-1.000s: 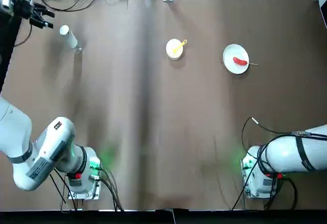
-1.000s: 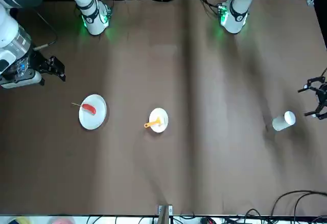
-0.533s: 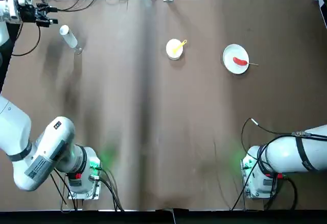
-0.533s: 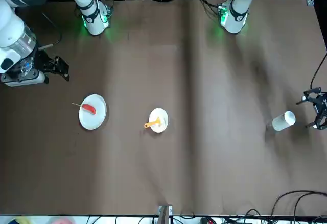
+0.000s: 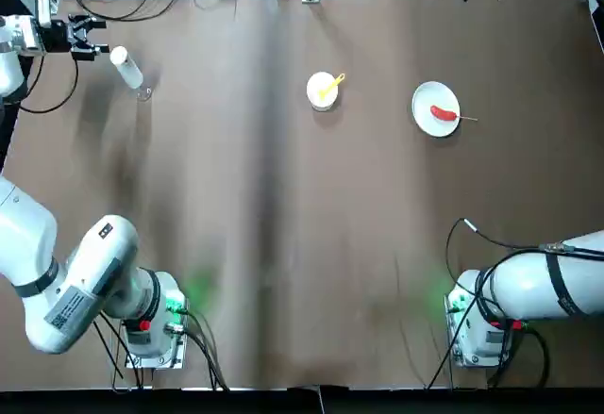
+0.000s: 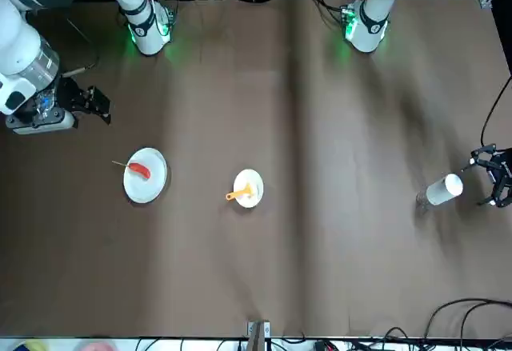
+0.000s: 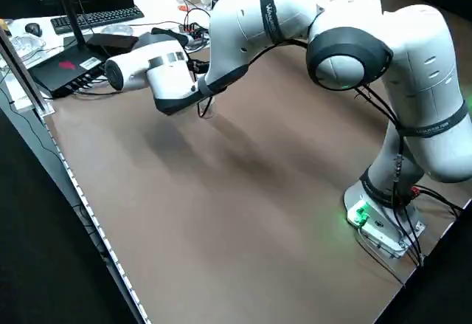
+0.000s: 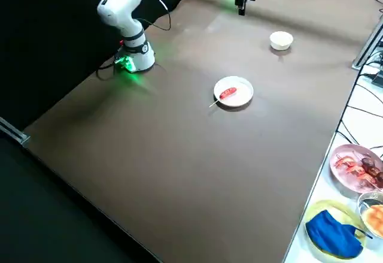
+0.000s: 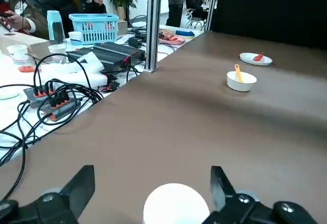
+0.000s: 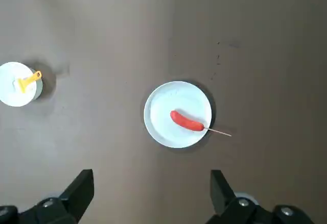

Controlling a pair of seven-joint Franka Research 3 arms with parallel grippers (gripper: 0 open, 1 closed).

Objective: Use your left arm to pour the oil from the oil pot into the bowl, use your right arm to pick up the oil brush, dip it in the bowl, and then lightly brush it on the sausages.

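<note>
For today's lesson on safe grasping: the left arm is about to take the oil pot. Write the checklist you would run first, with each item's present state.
1. Left gripper open: ok; one finger shows on each side of the cap.
2. Oil pot lined up with the fingers: ok in the left wrist view.
3. Oil pot upright: ok; it only looks tilted in the top view.
4. Bowl free to receive oil: not ok; the oil brush rests in it.
5. Sausage on the plate: ok.
6. Right gripper away from the pour: ok, it hangs open above the plate.
</note>
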